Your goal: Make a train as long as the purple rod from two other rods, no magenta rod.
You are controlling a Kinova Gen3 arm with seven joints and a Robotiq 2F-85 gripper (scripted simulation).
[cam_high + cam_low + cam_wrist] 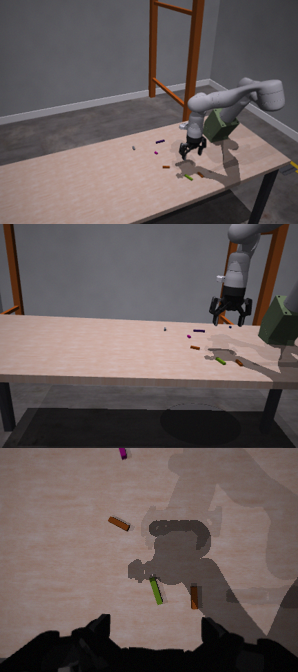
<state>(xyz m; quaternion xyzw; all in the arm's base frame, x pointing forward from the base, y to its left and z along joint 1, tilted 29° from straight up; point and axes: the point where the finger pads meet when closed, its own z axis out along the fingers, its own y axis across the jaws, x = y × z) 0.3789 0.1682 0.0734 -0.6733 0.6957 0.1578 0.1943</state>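
My gripper (192, 155) (228, 324) (155, 625) is open and empty, high above the table. A lime rod (188, 177) (221, 361) (157, 591) lies near the front edge. One orange rod (201, 175) (239, 363) (194, 597) lies right of it, apart. Another orange rod (166, 166) (195, 348) (119, 523) lies farther back and left. The purple rod (160, 142) (199, 330) lies towards the back. A grey rod (134, 148) (165, 329) is left of it. A small blue rod (230, 327) is at the back right, not visible in the top view. No rods touch.
A magenta rod (156, 153) (189, 336) (123, 453) lies between the purple rod and the left orange rod. The green robot base (219, 126) (279, 322) stands at the table's right end. The arm's shadow falls around the lime and right orange rods.
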